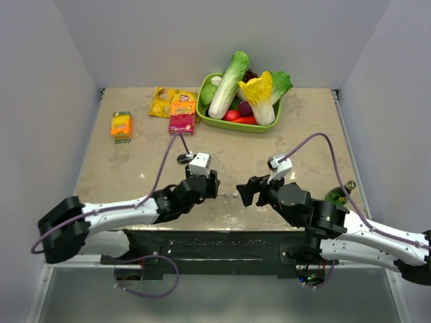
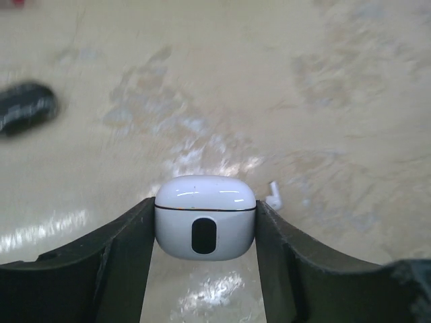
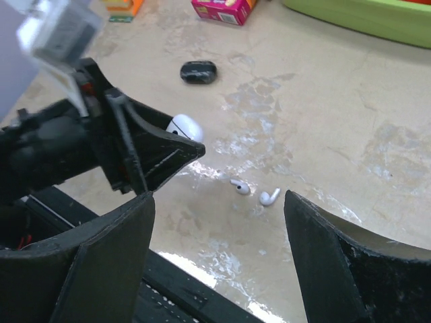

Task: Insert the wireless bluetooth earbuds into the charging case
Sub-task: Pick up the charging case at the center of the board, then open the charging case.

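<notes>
The left claw was clenched on the one charging case, a finger pressed to each side. The case stood upright, lid shut and on top, held low over the table.

Two earbuds lay on their sides on the table just right of the case, close together but not touching. They sat between the two claws. In the right wrist view they lay ahead of and below the right claw, in line with the gap between its spread, empty fingers. That free arm looked better placed to pick them up, though the lid would probably have to open first.

Farther back lay one dark oval thing, then two snack boxes, one yellow packet and one green tray of vegetables.
</notes>
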Tool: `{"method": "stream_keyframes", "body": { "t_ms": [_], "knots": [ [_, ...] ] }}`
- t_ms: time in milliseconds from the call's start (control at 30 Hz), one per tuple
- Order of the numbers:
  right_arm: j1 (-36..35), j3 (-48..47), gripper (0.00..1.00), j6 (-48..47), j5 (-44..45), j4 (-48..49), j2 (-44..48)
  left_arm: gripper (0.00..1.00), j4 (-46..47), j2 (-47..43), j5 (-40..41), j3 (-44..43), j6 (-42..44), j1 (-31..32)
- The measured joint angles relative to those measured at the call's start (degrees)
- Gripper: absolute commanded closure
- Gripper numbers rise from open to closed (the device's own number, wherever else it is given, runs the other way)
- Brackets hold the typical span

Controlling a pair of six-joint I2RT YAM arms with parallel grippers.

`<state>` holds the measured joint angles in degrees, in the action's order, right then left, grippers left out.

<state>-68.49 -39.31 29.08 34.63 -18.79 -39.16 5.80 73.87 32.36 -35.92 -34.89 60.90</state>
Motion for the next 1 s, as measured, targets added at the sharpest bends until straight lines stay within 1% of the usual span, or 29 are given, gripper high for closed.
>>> {"method": "stream_keyframes", "body": {
  "t_ms": [100,133,233,333,400,467,600,700,1000],
  "knots": [
    [0.0,-0.9,0.15,-1.1,-2.1,1.0,-0.9,1.00,11.5,-9.4,-4.3,7.2,9.2,0.0],
    [0.0,-1.6,0.15,-1.6,-3.2,1.0,-1.7,1.00,15.7,-13.0,-7.0,10.8,13.1,0.0],
    [0.0,-4.5,0.13,-2.2,-6.0,0.5,-4.6,1.00,26.1,-20.2,-14.3,20.0,21.8,0.1],
    [0.0,-6.9,0.10,-2.4,-9.0,0.5,-7.1,1.00,38.0,-24.6,-20.4,29.6,29.4,0.3],
    [0.0,-7.9,0.07,-2.4,-11.1,0.5,-7.8,1.00,43.5,-24.5,-23.3,32.9,33.3,0.4],
    [0.0,-9.0,0.06,-2.4,-13.2,0.3,-8.6,1.00,47.5,-23.3,-25.9,33.5,36.2,0.4],
    [0.0,-10.8,0.06,-2.4,-14.9,-0.1,-12.3,1.00,55.7,-20.6,-29.0,33.5,39.5,0.4],
    [0.0,-10.8,0.06,-2.2,-16.3,-0.9,-15.0,1.00,59.4,-18.3,-30.8,33.5,41.3,0.4],
    [0.0,-10.4,0.06,-1.7,-17.7,0.3,-14.9,1.00,60.1,-15.0,-32.2,33.5,42.9,0.4]
  ]
}}
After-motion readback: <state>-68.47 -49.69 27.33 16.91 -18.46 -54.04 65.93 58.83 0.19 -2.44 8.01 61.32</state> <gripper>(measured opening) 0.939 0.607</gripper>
